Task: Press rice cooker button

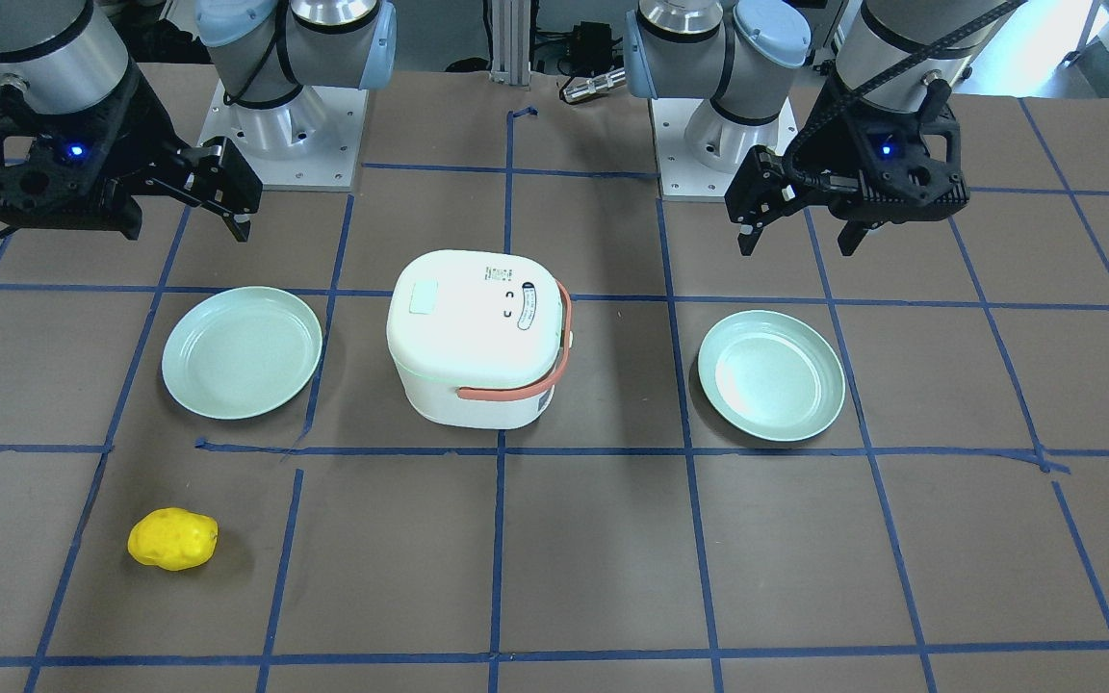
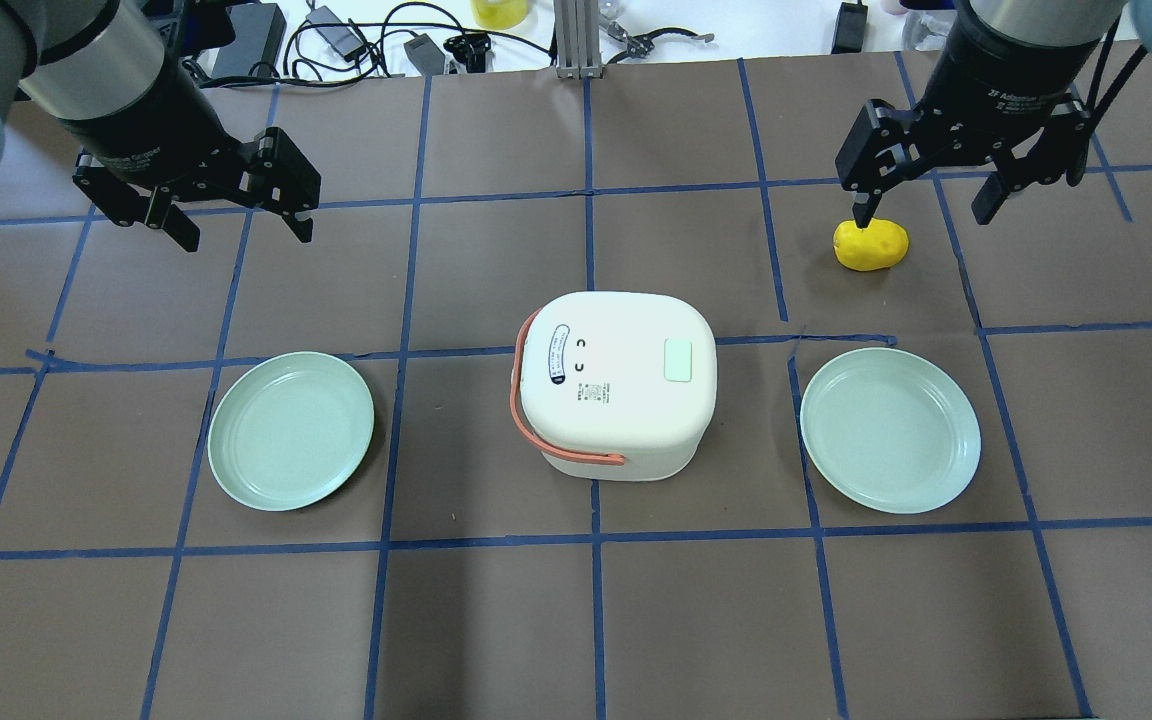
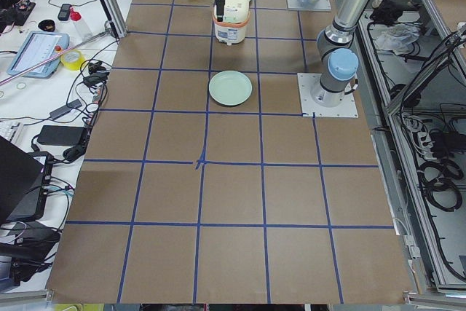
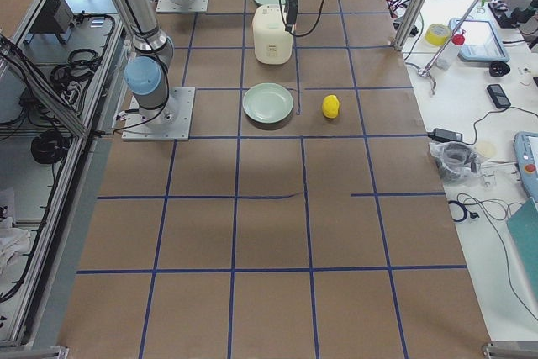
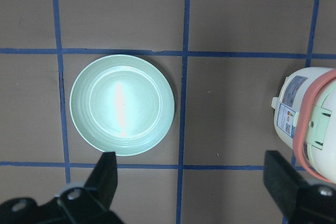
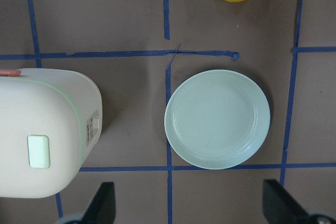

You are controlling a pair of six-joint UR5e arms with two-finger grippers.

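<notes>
A white rice cooker (image 2: 616, 400) with a salmon carry handle stands at the table's centre, lid shut. The button (image 2: 678, 359), a small pale green pad, sits on the lid's right side; it also shows in the front view (image 1: 423, 298) and in the right wrist view (image 6: 38, 151). My left gripper (image 2: 241, 230) is open and empty, hovering far-left of the cooker. My right gripper (image 2: 926, 208) is open and empty, hovering far-right of the cooker, above the table near the right-hand plate. Neither gripper touches the cooker.
Two pale green plates lie either side of the cooker, one on the left (image 2: 291, 430) and one on the right (image 2: 891, 430). Blue tape lines grid the brown table. Cables and tools lie along the far edge (image 2: 386, 40).
</notes>
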